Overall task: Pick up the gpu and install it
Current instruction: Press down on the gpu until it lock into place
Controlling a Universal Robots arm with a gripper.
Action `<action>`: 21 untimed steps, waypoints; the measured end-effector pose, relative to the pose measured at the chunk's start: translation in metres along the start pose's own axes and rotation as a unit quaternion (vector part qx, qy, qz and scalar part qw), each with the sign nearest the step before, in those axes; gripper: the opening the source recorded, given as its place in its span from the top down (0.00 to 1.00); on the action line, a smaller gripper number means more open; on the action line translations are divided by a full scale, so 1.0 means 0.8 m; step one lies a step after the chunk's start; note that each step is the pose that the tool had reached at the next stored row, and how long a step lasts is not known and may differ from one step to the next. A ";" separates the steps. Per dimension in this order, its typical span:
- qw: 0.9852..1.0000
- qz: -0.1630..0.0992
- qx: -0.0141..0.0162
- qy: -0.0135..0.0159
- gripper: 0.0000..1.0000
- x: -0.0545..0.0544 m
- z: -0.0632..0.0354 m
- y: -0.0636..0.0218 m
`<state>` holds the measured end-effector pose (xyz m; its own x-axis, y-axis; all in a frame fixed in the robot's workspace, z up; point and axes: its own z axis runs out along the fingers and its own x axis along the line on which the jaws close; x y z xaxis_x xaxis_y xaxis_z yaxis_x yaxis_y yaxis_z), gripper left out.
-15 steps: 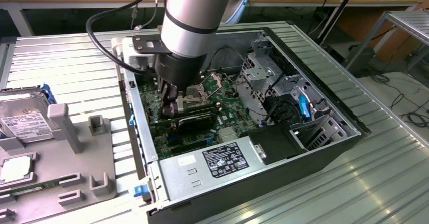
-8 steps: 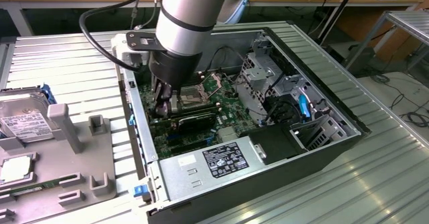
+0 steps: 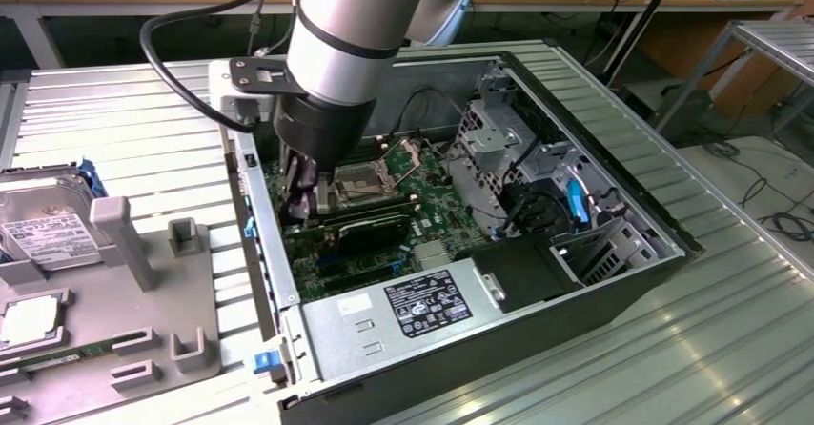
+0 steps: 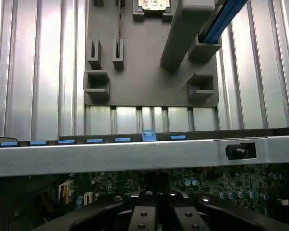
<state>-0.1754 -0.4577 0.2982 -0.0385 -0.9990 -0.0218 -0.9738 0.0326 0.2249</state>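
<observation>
case (image 3: 611, 282): open, holds motherboard, gpu (image 3: 369, 223) seated | claw (image 3: 300, 206): closed, inside case above gpu | power supply (image 3: 381, 325): label unreadable

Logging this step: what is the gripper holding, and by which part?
Cannot be told. The gripper is shut inside the case, at one end of the gpu; any grip on it is hidden.

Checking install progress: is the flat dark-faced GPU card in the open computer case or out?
In: the dark-faced GPU card lies over the green motherboard, below the gripper.
</observation>
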 end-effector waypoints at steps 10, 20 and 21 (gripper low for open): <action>1.000 0.000 -0.002 0.000 0.89 0.000 -0.001 0.002; 1.000 0.000 -0.002 0.000 0.89 0.000 -0.013 0.005; 1.000 0.001 -0.002 0.000 0.89 0.000 -0.013 0.005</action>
<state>-0.1769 -0.4577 0.3091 -0.0404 -0.9990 -0.0216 -0.9730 0.0344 0.2281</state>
